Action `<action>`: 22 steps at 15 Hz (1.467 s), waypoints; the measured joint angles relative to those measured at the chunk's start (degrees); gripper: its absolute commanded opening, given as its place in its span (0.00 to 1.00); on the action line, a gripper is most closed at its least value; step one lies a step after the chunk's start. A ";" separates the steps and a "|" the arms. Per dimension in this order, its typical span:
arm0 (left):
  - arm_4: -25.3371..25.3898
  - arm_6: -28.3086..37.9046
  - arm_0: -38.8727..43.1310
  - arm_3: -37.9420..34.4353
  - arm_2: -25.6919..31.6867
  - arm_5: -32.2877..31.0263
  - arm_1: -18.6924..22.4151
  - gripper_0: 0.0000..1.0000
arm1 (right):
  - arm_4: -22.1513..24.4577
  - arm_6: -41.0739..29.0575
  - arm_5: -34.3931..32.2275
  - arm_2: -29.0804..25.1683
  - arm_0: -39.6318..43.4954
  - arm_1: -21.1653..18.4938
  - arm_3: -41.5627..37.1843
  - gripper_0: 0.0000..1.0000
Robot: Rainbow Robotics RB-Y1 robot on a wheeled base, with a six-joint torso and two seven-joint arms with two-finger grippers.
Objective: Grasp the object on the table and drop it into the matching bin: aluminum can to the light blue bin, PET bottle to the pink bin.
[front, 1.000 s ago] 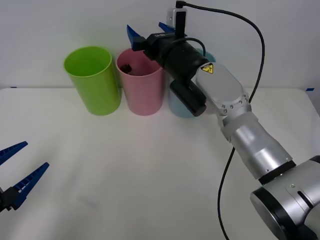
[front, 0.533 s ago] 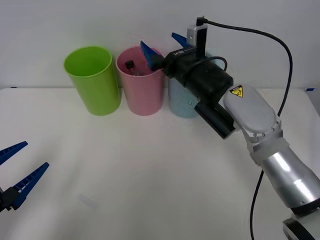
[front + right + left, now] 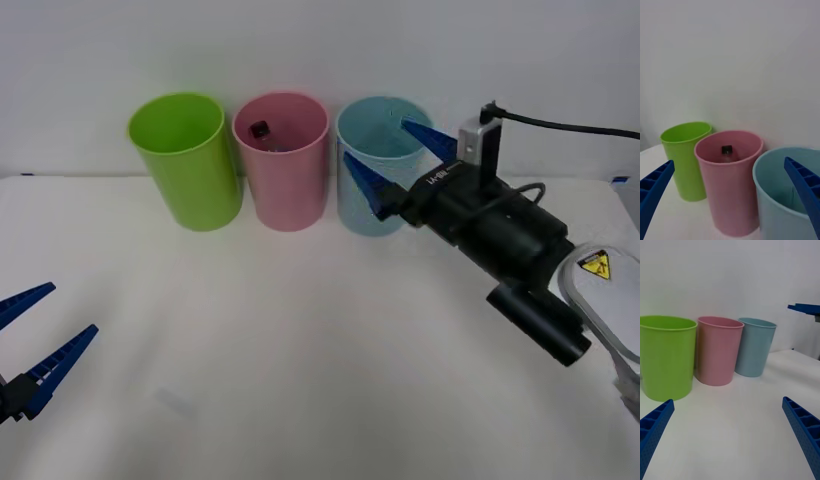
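Right hand (image 3: 390,160) (fingers spread, empty) hangs level before the light blue bin (image 3: 372,215)

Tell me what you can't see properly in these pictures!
- Bottle in the pink bin: right wrist view shows cap and shoulder; the bin's wall hides the rest.
- Blue bin: front view, the right pincer covers part of it.
- Left pincer: front view, cut off by the picture's edge.
- Blue bin's bottom: right wrist view, cut off.

PET bottle (image 3: 727,153) inside pink bin (image 3: 732,183); lime green bin (image 3: 684,159) at its 9 o'clock, light blue bin (image 3: 784,198) at its 3 o'clock.
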 measured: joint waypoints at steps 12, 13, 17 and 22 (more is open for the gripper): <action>0.00 0.00 0.00 0.00 0.00 0.00 0.00 1.00 | -7.97 18.74 -21.76 -27.92 34.94 -0.07 -9.73 1.00; 0.00 0.00 0.00 0.00 0.00 0.00 0.00 1.00 | -8.33 19.86 -23.23 -29.47 36.75 0.62 -9.57 1.00; 0.00 0.00 0.00 0.00 0.00 0.00 0.00 1.00 | -9.58 21.38 -33.33 -35.53 41.47 4.36 -6.79 1.00; 0.00 0.00 0.00 0.00 0.00 0.00 0.00 1.00 | -11.30 24.12 -48.45 -41.56 42.11 7.34 2.18 1.00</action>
